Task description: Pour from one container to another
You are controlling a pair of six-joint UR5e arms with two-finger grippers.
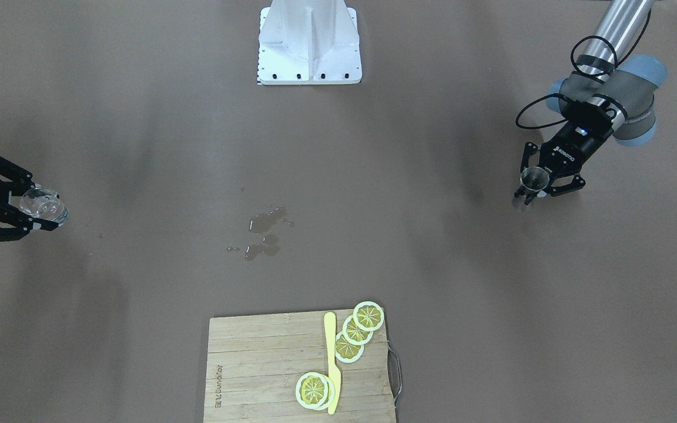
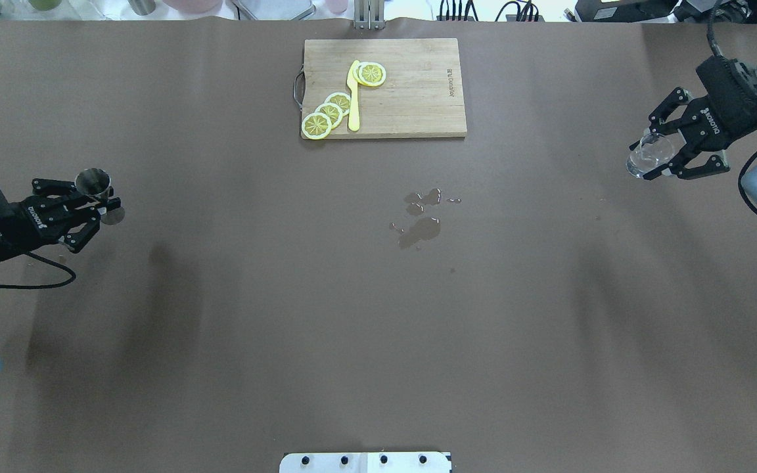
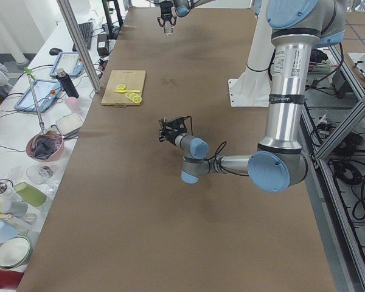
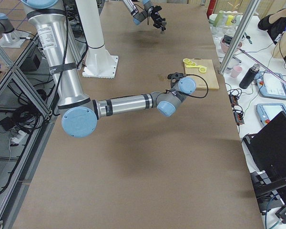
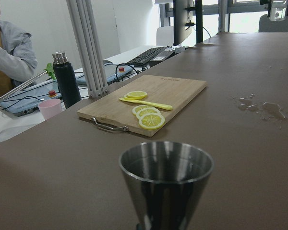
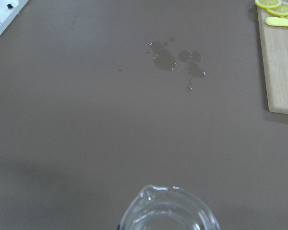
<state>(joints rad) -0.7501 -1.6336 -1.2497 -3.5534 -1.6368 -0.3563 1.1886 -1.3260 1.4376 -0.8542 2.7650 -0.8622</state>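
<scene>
A small metal cup (image 2: pixel 93 180) is held upright above the table's left end with my left gripper (image 2: pixel 98 211) shut on it; the left wrist view shows the metal cup (image 5: pixel 166 181) up close, with its open rim on top. At the far right end a clear glass vessel with a spout (image 2: pixel 644 157) is held above the table, my right gripper (image 2: pixel 656 154) shut on it. From the front the metal cup (image 1: pixel 532 177) is at the right and the glass vessel (image 1: pixel 43 204) at the left. The two containers are far apart. I cannot tell what is inside either one.
A puddle of spilled liquid (image 2: pixel 420 222) lies near the table's middle. At the far edge sits a wooden cutting board (image 2: pixel 411 92) with lemon slices (image 2: pixel 329 113) and a yellow knife (image 2: pixel 353 98). The robot's white base (image 1: pixel 309 44) stands on the near side.
</scene>
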